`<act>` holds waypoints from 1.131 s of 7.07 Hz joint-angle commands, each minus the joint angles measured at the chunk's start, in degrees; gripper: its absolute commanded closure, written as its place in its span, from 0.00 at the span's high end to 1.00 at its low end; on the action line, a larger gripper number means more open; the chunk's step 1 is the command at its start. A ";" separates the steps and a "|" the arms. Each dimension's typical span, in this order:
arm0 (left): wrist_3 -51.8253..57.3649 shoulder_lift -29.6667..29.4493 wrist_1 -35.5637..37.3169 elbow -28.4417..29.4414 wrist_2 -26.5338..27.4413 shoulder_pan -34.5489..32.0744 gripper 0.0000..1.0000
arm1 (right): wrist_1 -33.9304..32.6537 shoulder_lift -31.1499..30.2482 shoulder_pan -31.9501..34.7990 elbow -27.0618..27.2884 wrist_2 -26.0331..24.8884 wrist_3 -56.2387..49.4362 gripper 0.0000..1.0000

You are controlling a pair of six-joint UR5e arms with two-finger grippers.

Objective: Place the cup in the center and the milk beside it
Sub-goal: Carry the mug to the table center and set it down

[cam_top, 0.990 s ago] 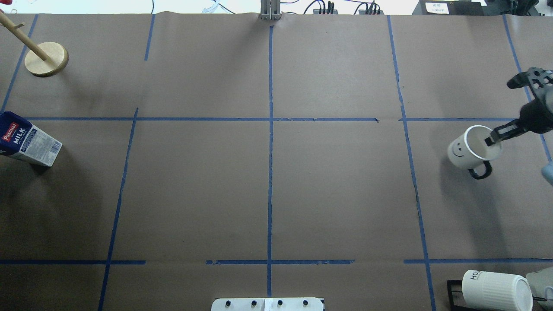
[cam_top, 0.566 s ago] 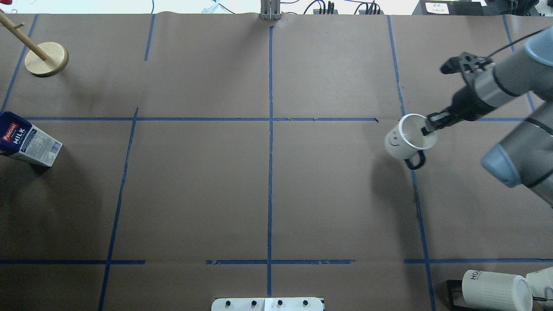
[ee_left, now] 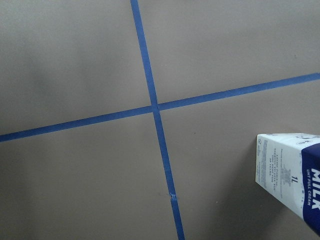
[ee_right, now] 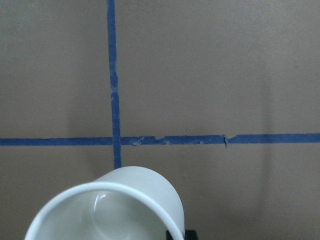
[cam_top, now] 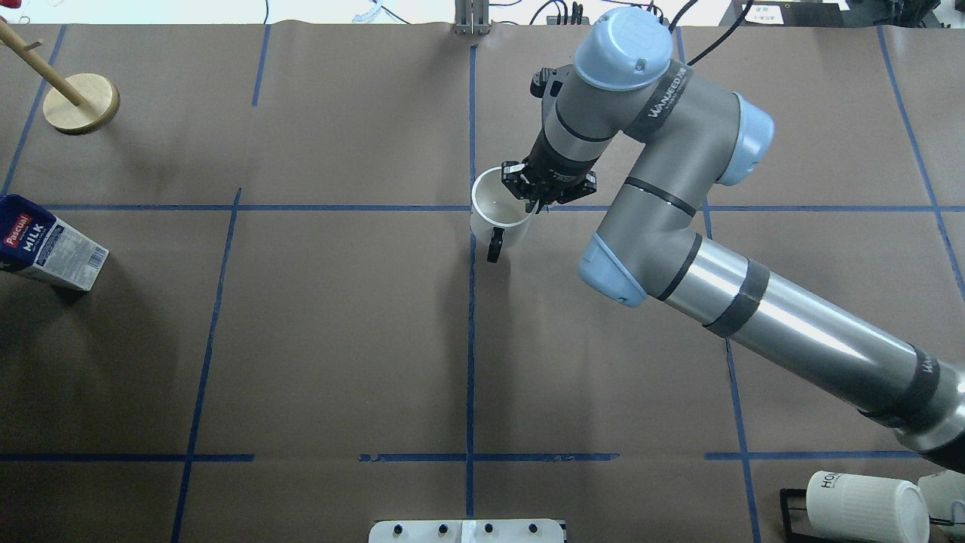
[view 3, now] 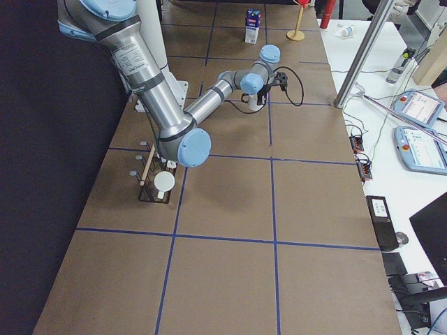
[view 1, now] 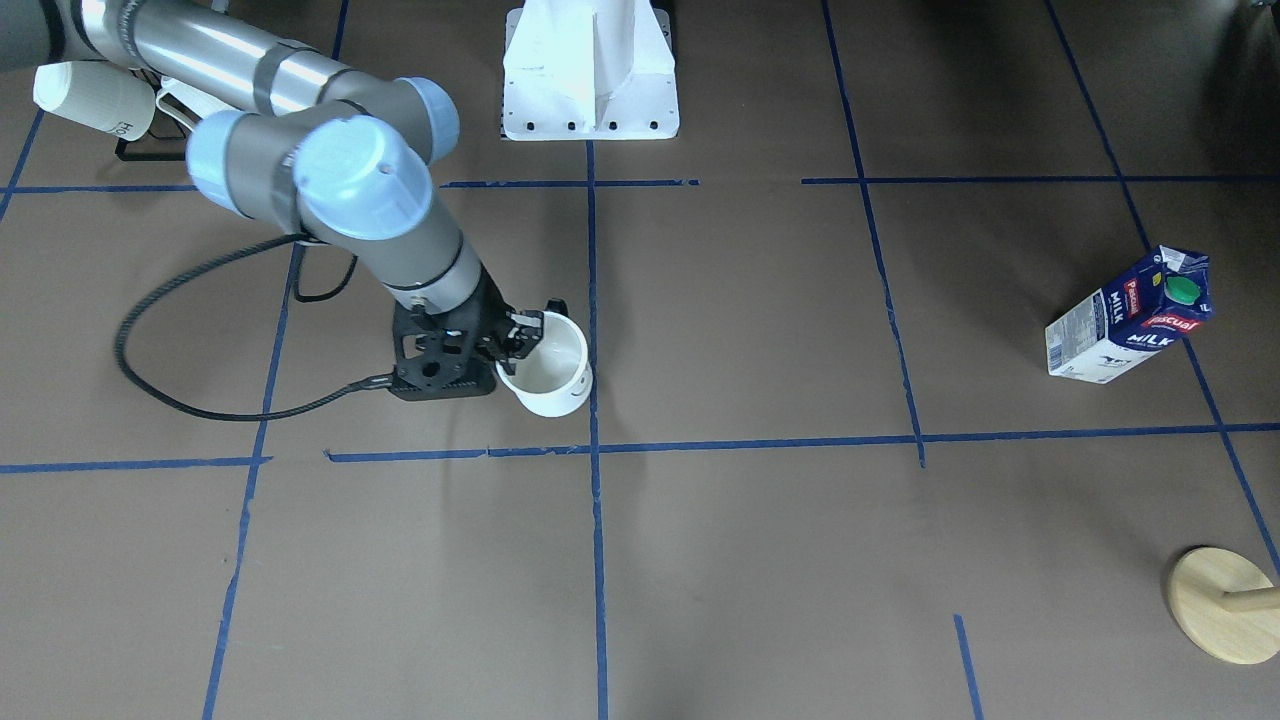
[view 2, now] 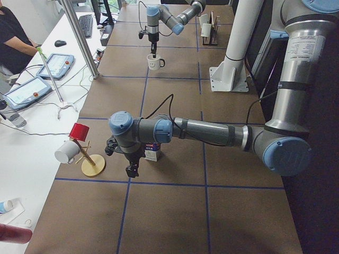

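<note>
Currently the right arm (cam_top: pixel 784 324) comes in from 4 o'clock on the overhead view. Its elbow is folded back and its wrist points down over the middle of the brown paper-covered tabletop (cam_top: pixel 339 339). The right claw (cam_top: pixel 532 202) pinches the rim of the white ceramic cup with a black handle (cam_top: pixel 499 220): one finger inside, one outside, at the cup's 3 o'clock side. The handle points to 6 o'clock. The cup is just right of the central blue tape line (cam_top: pixel 471 339), at its crossing with the far line, so slightly toward 12 o'clock from centre. It looks tilted from the wrist view. Can't tell whether its base touches the tabletop.

The left arm (view 2: pixel 201 129) shows only in the left-side view, stretched out low. The left claw (view 2: pixel 131 168) points down near the dark blue and white gable-top milk carton (cam_top: pixel 49 245). It is spread. Can't tell whether it touches the carton.

Text: red "Pascual" label and white "MILK" on the carton, "1L" in the left wrist view. "HO" is readable on the ribbed white mug (cam_top: pixel 867 507).

Containers: the cup interior shows bare white wall plus the claw finger. The carton stands at the 9 o'clock edge with its green cap on, well apart from the cup. The ribbed mug lies sideways on a black rack (cam_top: pixel 791 513) at 5 o'clock. The round-based wooden peg stand (cam_top: pixel 81 104) is at 10 o'clock.
</note>
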 commanded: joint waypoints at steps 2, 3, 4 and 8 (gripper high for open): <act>-0.08 0.00 0.00 -0.22 0.00 0.06 1.00 | 4.07 2.02 -2.35 -5.87 -2.38 4.98 0.09; -0.08 0.00 0.00 -0.31 -0.09 0.06 1.00 | 3.99 2.02 -2.53 -6.23 -2.38 5.18 0.44; -0.25 0.00 0.00 -0.66 -0.17 0.06 1.00 | 3.99 2.37 -2.53 -6.14 -2.38 5.44 0.98; -11.08 -1.49 -0.44 -9.07 -4.40 0.32 1.00 | 3.54 -7.93 9.19 10.93 7.76 3.70 1.00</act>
